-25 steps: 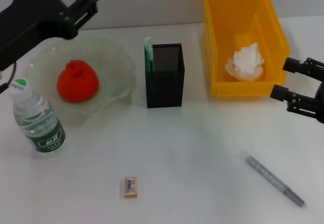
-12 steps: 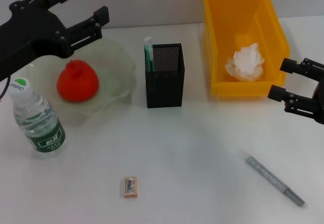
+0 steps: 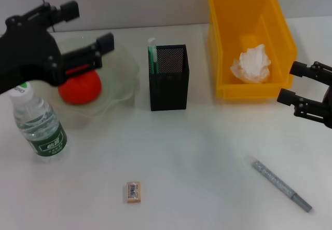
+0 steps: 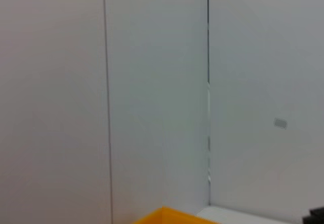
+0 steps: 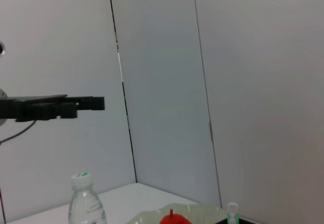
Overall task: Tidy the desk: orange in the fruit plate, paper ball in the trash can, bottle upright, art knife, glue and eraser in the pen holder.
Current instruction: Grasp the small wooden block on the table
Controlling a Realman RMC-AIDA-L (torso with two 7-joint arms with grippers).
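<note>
Head view: hovering over plate [image 3: 127, 74] with left gripper [image 3: 85, 35] spread empty; eraser [image 3: 134, 192] lying well before holder [image 3: 169, 84]; left gripper moving mostly level, held sideways; right gripper [image 3: 300, 87] waiting open beside bin [image 3: 220, 43]

1. I see the orange [image 3: 79, 88], red-orange and lumpy, resting in the pale-green wavy-rimmed fruit plate [image 3: 122, 69].
2. The paper ball [image 3: 252, 64], white and crumpled, lies inside the yellow trash can [image 3: 223, 32].
3. The bottle [image 3: 37, 122] stands upright, cap on, just in front of the plate.
4. The mint-green art knife [image 3: 152, 56] stands in the black mesh pen holder [image 3: 169, 84].
5. The grey glue [image 3: 281, 185] lies flat on the desk, at a slant.
6. The tan eraser [image 3: 133, 192] lies flat, barcode up, well apart from the holder.
</note>
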